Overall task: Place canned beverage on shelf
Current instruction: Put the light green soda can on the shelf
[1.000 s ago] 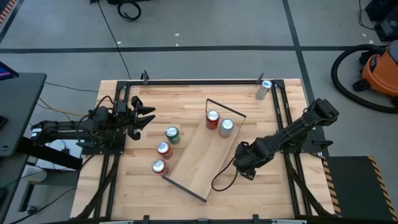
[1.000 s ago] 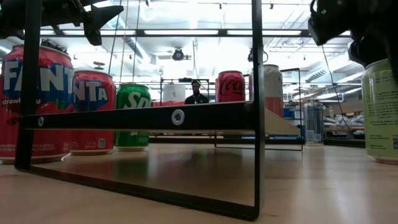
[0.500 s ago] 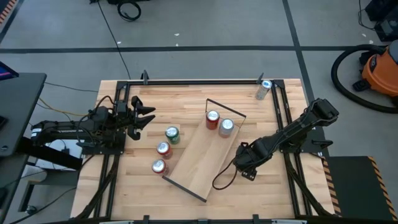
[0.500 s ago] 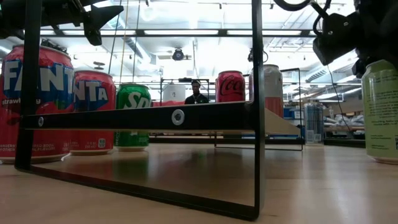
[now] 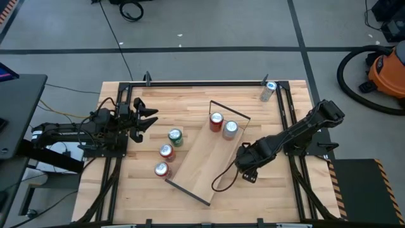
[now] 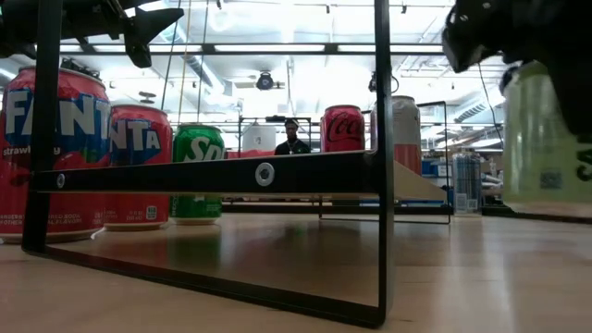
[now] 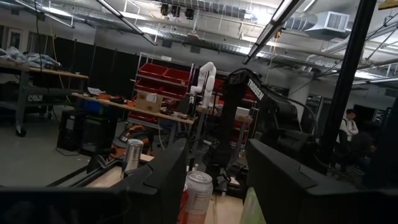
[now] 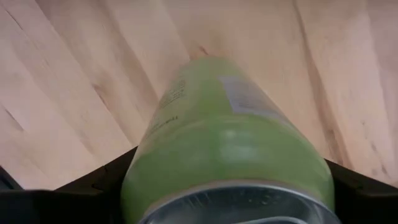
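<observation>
Only two cans (image 5: 223, 125) on shelf (image 5: 204, 159)

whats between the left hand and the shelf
Three upright cans: a green can and two red cans stand on the table between the left hand and the shelf, clearest in the high view.

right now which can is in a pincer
The pale green can, clamped in the right pincer beside the shelf; the other cans stand free on shelf or table.

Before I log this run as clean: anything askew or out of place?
Yes: the light-wood shelf board lies diagonally across the table, and one silver can stands alone at the far corner. Nothing looks spilled or damaged.
</observation>
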`<state>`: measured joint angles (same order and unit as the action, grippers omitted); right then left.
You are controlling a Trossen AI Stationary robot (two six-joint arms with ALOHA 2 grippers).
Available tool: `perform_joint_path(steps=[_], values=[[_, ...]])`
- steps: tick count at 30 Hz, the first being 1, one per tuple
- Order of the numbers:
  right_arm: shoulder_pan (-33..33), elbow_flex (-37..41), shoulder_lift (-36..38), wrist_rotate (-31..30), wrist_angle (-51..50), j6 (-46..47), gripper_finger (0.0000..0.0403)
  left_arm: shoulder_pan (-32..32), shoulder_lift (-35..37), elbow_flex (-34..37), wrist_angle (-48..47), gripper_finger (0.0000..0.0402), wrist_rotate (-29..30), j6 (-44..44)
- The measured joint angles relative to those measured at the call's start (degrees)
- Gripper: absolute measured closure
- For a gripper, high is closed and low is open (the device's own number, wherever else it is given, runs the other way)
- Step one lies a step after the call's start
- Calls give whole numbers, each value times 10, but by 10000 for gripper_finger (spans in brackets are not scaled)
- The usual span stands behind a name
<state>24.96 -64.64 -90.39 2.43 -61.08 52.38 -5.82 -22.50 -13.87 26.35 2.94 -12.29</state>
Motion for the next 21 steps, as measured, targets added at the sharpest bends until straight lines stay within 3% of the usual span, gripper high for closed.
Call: perform_joint_path(steps=[9,21], values=[[-34,-64,0,-31,-41,-52,82,0,0,0,0,225,0,0],[-91,-130,-22,-49,-19,-138,82,0,0,0,10,225,0,-5]])
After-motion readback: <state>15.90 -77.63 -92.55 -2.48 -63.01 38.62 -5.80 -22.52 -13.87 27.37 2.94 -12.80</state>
